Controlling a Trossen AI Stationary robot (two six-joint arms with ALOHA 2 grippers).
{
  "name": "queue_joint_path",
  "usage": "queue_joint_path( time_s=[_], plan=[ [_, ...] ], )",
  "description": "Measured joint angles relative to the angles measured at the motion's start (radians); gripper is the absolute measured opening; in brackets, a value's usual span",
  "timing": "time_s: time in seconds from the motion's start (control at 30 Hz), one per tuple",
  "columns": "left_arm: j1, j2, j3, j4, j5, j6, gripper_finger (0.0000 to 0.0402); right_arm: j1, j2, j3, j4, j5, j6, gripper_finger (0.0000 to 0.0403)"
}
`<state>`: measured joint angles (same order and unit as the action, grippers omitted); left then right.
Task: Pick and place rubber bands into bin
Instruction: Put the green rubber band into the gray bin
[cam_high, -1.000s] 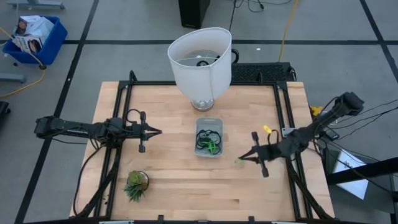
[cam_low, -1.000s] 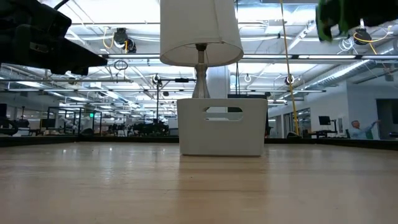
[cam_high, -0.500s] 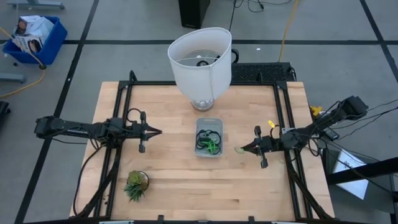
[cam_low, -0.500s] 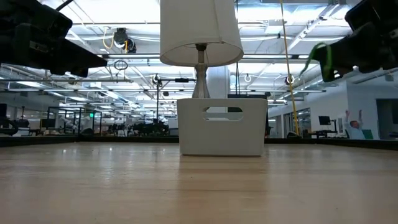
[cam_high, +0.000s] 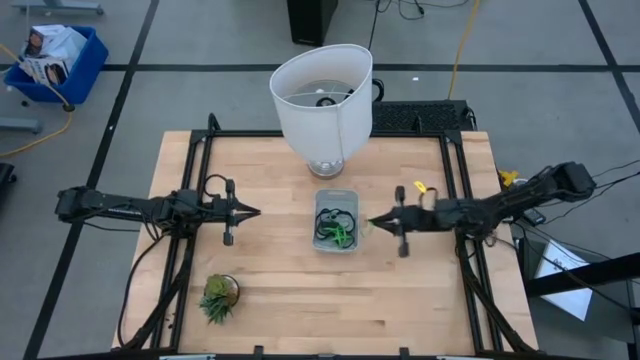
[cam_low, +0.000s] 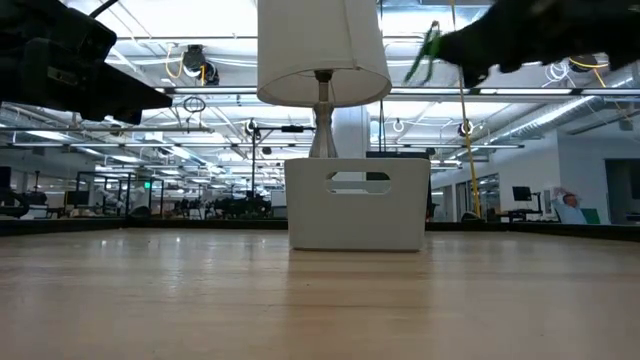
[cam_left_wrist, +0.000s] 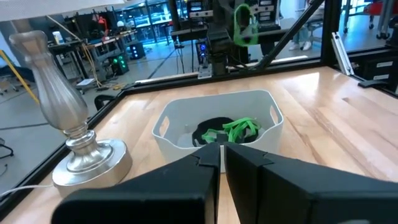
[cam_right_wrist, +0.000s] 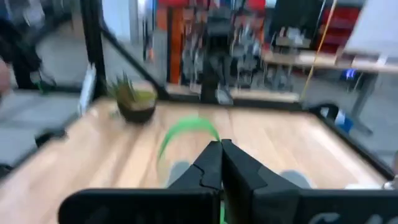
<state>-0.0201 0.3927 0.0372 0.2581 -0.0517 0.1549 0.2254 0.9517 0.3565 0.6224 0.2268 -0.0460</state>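
The pale bin (cam_high: 336, 240) stands at the table's middle and holds dark and light green rubber bands (cam_high: 335, 228); it also shows in the left wrist view (cam_left_wrist: 168, 121). My right gripper (cam_high: 370, 222) is shut on a small light green rubber band (cam_right_wrist: 186, 127) just right of the bin's right rim, above the table. The band also shows in the low view (cam_low: 428, 45) and the left wrist view (cam_left_wrist: 244, 25). My left gripper (cam_high: 255, 211) is shut and empty, left of the bin. My right gripper pinches the light green band between its two fingertips, at one spot of the loop (cam_right_wrist: 214, 138). The fingers lie about level and point toward the table's left. The rest of the loop (cam_low: 426, 50) stands out past the fingertips, slack and clear of the table.
A lamp with a big white shade (cam_high: 322, 95) stands just behind the bin; its base (cam_left_wrist: 81, 155) is near the bin's far end. A small potted plant (cam_high: 219, 296) stands at the near left. A yellow bit (cam_high: 419, 187) lies right of the bin.
My right gripper has carried the green band from the near right of the table toward the far edge and the left, up to the bin's right rim. It has stayed shut on the band, which stays clear of the table.
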Motion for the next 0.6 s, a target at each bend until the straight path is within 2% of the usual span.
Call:
queue_joint_path(
  time_s=[0.13, 0.27, 0.43, 0.6],
  plan=[
    [0.0, 0.0, 0.0, 0.0, 0.0, 0.0, 0.0031, -0.079, 0.148, 0.149, -0.174, -0.05, 0.008, 0.0],
    [0.0, 0.0, 0.0, 0.0, 0.0, -0.001, 0.0031, -0.144, 0.293, 0.252, -0.222, -0.127, 0.005, 0.0],
    [0.0, 0.0, 0.0, -0.005, 0.0, -0.008, 0.0031, -0.218, 0.441, 0.314, -0.224, -0.254, 0.031, 0.0],
    [0.0, 0.0, 0.0, -0.028, 0.0, -0.008, 0.0031, -0.254, 0.52, 0.328, -0.238, -0.276, 0.051, 0.0005]
  ],
)
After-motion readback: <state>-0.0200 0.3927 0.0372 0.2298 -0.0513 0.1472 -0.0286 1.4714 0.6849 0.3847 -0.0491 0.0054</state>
